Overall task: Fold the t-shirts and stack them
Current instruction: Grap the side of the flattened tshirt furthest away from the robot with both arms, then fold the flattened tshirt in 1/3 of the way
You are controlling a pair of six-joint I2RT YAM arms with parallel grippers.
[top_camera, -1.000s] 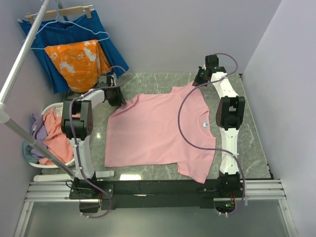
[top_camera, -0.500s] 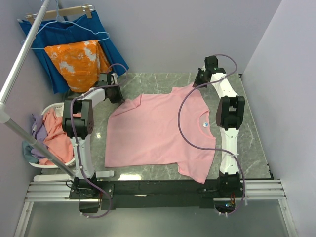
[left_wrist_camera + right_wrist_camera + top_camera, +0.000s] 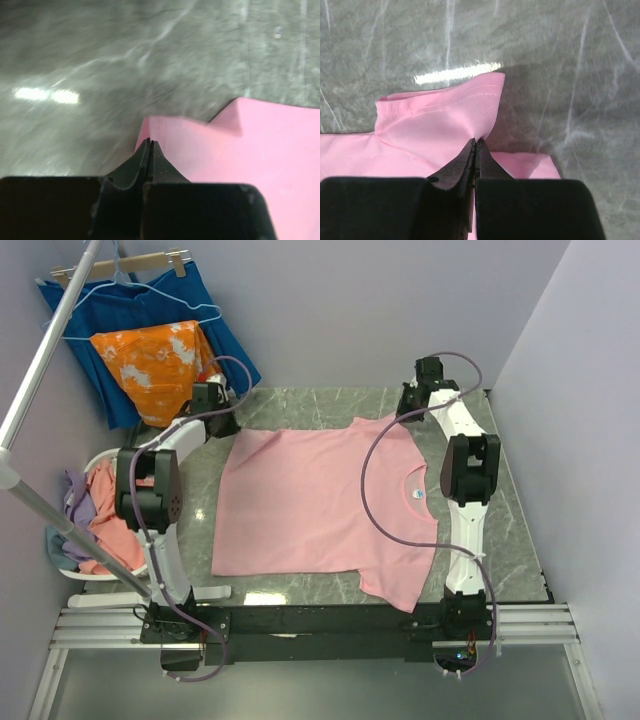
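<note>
A light pink t-shirt (image 3: 320, 505) lies spread on the marble table, collar to the right. My left gripper (image 3: 226, 423) is at its far left corner. In the left wrist view the jaws (image 3: 150, 142) are shut, with the edge of the pink cloth (image 3: 260, 160) at their tips. My right gripper (image 3: 408, 412) is at the far sleeve. In the right wrist view it (image 3: 474, 140) is shut, pinching the raised sleeve (image 3: 435, 125). A salmon-pink shirt (image 3: 115, 525) and a lilac one (image 3: 78, 495) lie bunched in a basket at the left.
The white basket (image 3: 100, 458) stands off the table's left edge. An orange blotched cloth (image 3: 155, 360) and a dark blue pleated cloth (image 3: 215, 320) hang on a hanger at the back left. A slanted metal rack pole (image 3: 40, 370) crosses the left side. Walls close in behind and on the right.
My left gripper has moved back and to the left, drawing the shirt's far left corner out flat. The right gripper has barely moved.
</note>
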